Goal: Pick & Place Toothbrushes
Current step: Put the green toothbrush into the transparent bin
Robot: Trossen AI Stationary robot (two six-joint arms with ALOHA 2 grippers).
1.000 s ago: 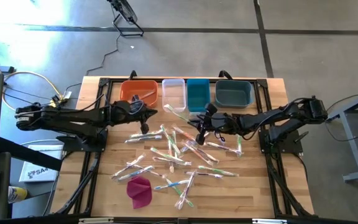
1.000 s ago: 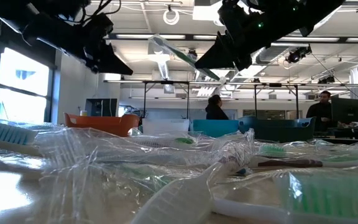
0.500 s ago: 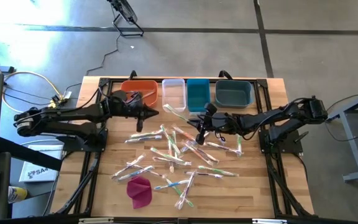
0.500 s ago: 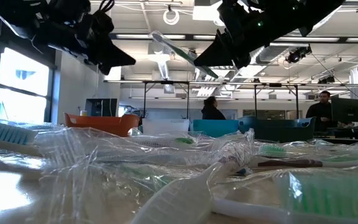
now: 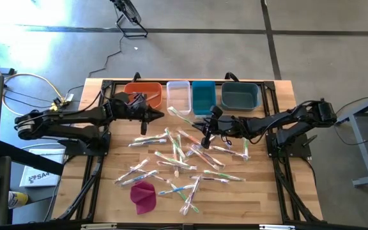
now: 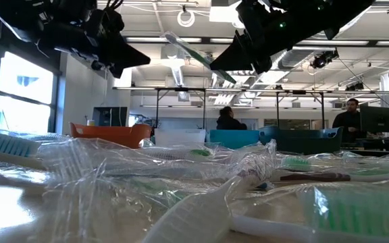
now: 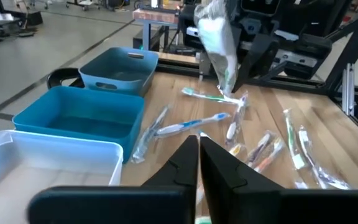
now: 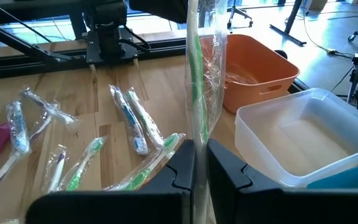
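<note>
One wrapped toothbrush sticks out from the closed right pincer, held by its handle; it may slip out. Left pincer is closed, empty.

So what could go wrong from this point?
The right claw pinches the handle of a green toothbrush, but it might slip out before reaching a bin. The left claw hangs shut beside the orange bin, close to the right arm's likely path; they could collide.

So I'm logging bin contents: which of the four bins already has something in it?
The orange bin, leftmost in the row: a wrapped toothbrush lies inside. The clear bin, blue bin and grey-blue bin look empty.
</note>
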